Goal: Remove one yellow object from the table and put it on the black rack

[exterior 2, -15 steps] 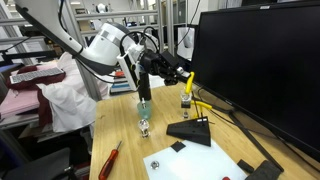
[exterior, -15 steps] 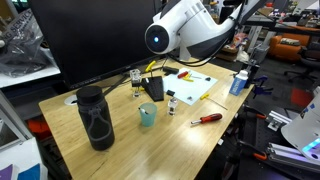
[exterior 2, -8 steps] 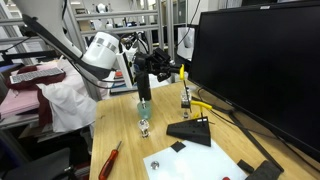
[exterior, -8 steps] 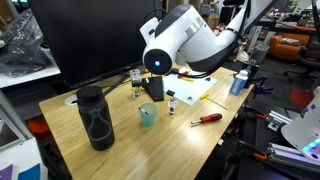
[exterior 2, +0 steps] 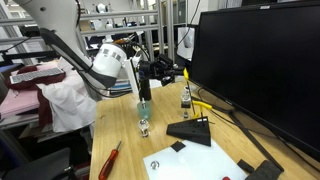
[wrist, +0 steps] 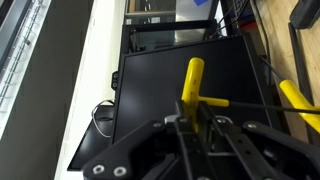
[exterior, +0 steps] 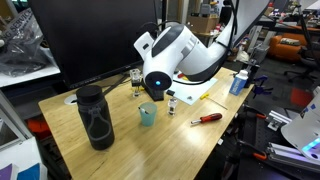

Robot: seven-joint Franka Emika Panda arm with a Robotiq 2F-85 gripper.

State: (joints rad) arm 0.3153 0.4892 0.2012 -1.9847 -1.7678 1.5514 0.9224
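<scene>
My gripper (wrist: 192, 118) is shut on a thin yellow object (wrist: 192, 82), which sticks out past the fingertips in the wrist view. In an exterior view the gripper (exterior 2: 178, 73) holds that yellow object (exterior 2: 185, 74) in the air, well above the table (exterior 2: 125, 130) and up and to the left of the black rack (exterior 2: 189, 130). More yellow pieces (exterior 2: 201, 106) lie on the table beside the rack, one of them at the wrist view's right edge (wrist: 298, 105). In an exterior view the white arm (exterior: 165, 55) hides the rack.
A big black monitor (exterior 2: 260, 70) stands close behind the rack. A tall dark bottle (exterior: 95, 118), a teal cup (exterior: 147, 114), a red-handled screwdriver (exterior: 207, 118), a white-and-blue bottle (exterior: 238, 82) and small vials (exterior: 171, 104) stand on the table (exterior: 180, 150).
The arm has swung lower and to the left in an exterior view. The gripper carried the yellow object a little way along the monitor, staying shut on it.
</scene>
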